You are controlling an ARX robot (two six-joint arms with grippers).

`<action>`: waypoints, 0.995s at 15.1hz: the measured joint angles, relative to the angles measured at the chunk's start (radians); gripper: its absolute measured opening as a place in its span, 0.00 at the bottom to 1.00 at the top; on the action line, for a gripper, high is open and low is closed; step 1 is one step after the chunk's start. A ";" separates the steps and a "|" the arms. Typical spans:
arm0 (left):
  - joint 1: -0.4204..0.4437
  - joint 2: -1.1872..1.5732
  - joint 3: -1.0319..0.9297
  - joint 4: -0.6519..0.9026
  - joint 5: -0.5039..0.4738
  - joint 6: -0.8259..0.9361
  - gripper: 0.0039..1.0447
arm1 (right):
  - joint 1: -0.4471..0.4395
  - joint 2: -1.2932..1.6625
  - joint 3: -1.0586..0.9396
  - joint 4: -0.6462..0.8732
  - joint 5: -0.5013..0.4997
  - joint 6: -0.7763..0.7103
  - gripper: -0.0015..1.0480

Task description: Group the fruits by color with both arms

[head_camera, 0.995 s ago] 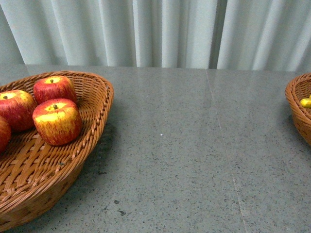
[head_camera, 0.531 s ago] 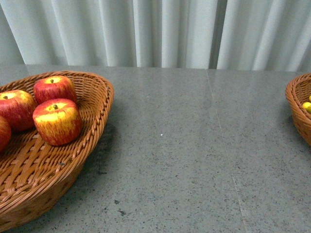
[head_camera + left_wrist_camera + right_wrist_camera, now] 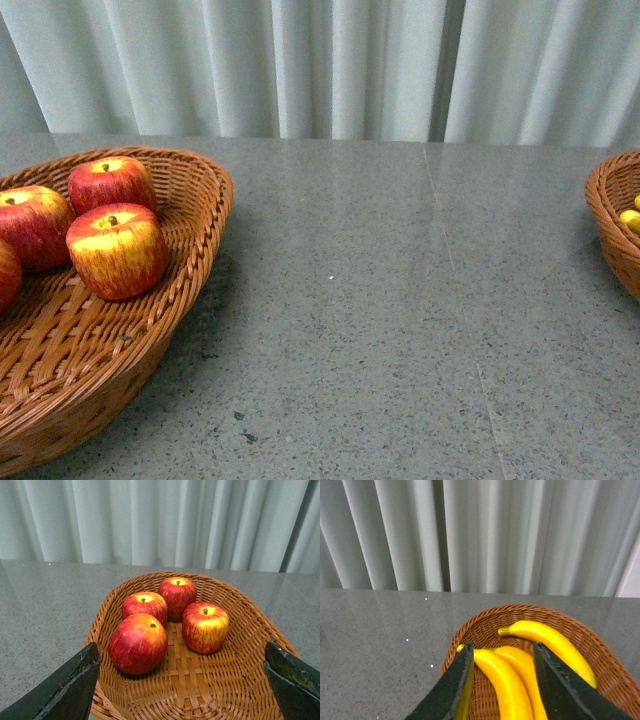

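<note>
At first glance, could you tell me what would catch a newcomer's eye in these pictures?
The red apples stand out first: four of them clustered in a woven basket at the left of the grey table, seen between the widely parted fingers of the left gripper. Next come the bright yellow bananas lying in a second basket at the table's right edge, with the right gripper close over them.

The left gripper [image 3: 182,680] shows two dark, wedge-shaped fingers [image 3: 65,690] with scuffed, worn edges. The right gripper [image 3: 502,685] has black, tapered fingers [image 3: 451,687] with rough, toothed edges.
</note>
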 joint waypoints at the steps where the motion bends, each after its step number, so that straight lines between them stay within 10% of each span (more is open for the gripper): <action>1: 0.000 0.000 0.000 0.000 0.001 0.000 0.94 | 0.000 -0.050 -0.078 0.041 -0.001 0.000 0.29; 4: 0.000 0.000 0.000 0.000 0.000 0.000 0.94 | 0.001 -0.111 -0.166 0.023 -0.001 0.002 0.02; 15: 0.000 0.000 0.000 0.000 -0.001 0.000 0.94 | 0.001 -0.443 -0.238 -0.201 -0.002 0.004 0.02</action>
